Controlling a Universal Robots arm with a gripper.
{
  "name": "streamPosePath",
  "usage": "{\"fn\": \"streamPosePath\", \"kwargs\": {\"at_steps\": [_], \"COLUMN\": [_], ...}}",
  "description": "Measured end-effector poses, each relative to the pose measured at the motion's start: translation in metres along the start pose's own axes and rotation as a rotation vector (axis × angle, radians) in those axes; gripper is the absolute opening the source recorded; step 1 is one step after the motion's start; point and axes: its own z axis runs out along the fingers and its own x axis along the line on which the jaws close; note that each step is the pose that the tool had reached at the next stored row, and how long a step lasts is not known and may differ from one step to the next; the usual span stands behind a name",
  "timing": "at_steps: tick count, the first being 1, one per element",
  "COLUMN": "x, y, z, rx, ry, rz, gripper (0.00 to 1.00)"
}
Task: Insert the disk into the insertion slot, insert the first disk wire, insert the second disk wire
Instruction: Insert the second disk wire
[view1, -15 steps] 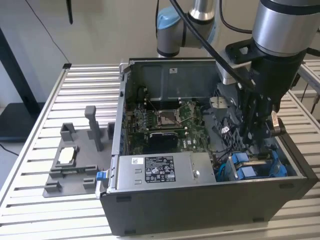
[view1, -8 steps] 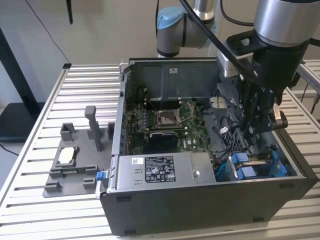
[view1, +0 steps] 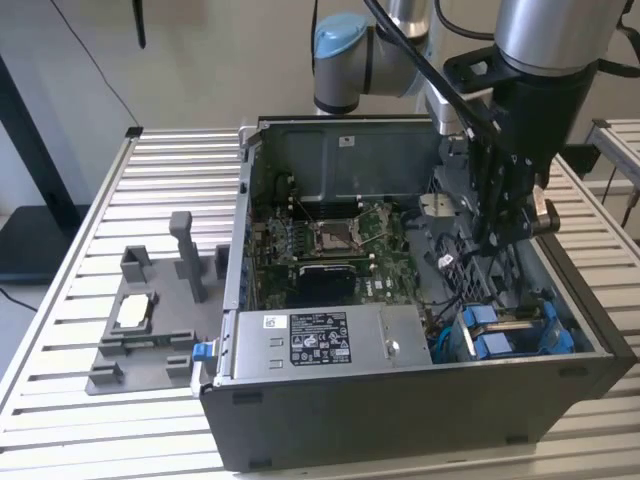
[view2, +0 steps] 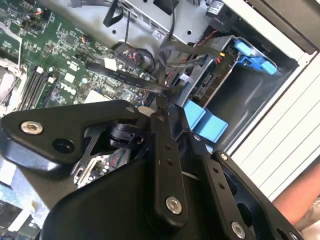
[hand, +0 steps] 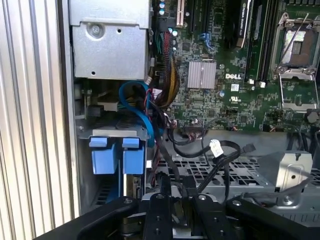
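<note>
The silvery rectangular hard drive in its bright blue plastic carrier (view1: 497, 345) sits in the dark grey metal drive bay (hand: 100, 134) at the corner of the open computer case, blue end tabs facing out, so the disk-in-slot step looks done. The wiring step is in hand. The black two-fingered gripper (view2: 161, 102) hangs inside the case just beside the bay, and its fingers are pressed together on a thin black disk wire (view2: 130, 77) (the one with a small white tag further along it).

As a judgement, the next move calls for squaring the wire's plug to the connector edge of the drive, near the blue tabs. It also calls for keeping clear of the loose bundle of black, red and blue cables (hand: 150, 107) crowding that corner.

The exterior view gives the layout: the arm reaching down at the case's far side on the exterior view's right, and the grey labelled power-supply box (view1: 320, 345) at the near wall. It hides the fingertips and the wire. The second wrist view shows the pinch itself. The first wrist view shows the drive's tabs seated flush in the bay and the green motherboard (hand: 225, 95) beyond.
</note>
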Motion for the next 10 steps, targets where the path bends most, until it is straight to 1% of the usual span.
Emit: {"fn": "streamPosePath", "kwargs": {"at_steps": [4, 7, 9, 10], "x": [-0.0001, -0.0005, -0.0006, -0.0006], "y": [-0.0001, -0.0013, -0.0015, -0.0016], "z": [-0.0014, -0.0088, -0.0094, -0.0091], "rx": [0.0001, -0.0002, -0.0005, -0.0023], "ry": [-0.0004, -0.001, -0.0018, 0.0053], "rz": [-0.002, -0.005, -0.011, -0.018], "gripper": [0.24, 0.24, 0.24, 0.24]}}
